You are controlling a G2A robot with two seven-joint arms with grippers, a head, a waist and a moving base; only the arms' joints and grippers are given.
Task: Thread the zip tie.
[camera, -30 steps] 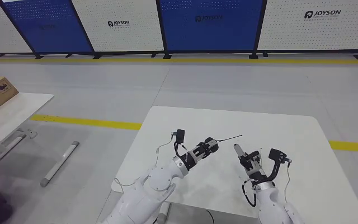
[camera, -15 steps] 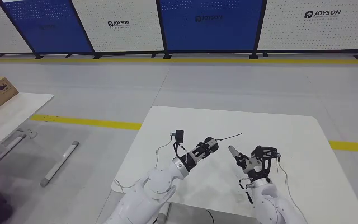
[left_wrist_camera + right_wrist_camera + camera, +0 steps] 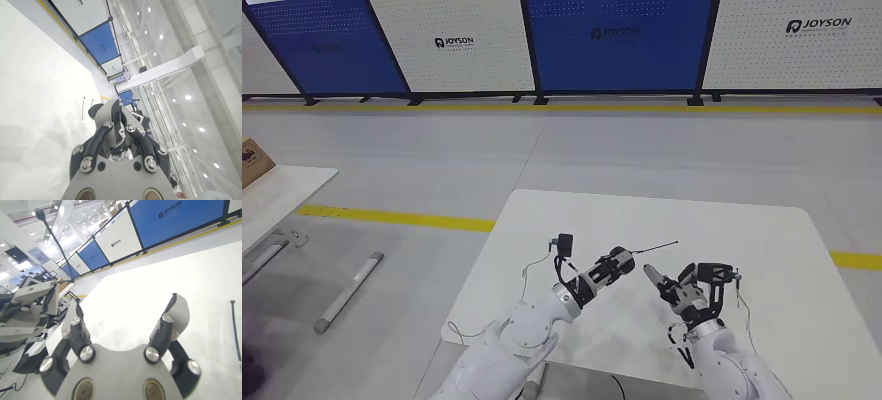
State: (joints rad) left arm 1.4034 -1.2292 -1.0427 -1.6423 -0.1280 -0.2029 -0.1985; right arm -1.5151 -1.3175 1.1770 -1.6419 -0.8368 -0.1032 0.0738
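My left gripper (image 3: 625, 259) is shut on a black zip tie (image 3: 652, 247) over the middle of the white table (image 3: 742, 225). The tie sticks out from the fingers toward the far right, its free end in the air. In the right wrist view the same zip tie (image 3: 56, 241) rises from the left gripper (image 3: 53, 289), with its square head at the top. My right gripper (image 3: 126, 308) is open and holds nothing. It hovers just right of the left gripper, below the tie, where the top view shows the right gripper (image 3: 667, 280). The left gripper (image 3: 118, 108) has its pads pressed together.
A spare zip tie (image 3: 234, 328) lies flat on the table beside the right gripper. Two spare ties (image 3: 83, 108) lie near the table's far edge in the left wrist view. A second table edge (image 3: 282, 195) stands off to the left.
The right gripper has moved left, closer to the left gripper and the tie's free end. The left gripper and its tie have stayed almost still.
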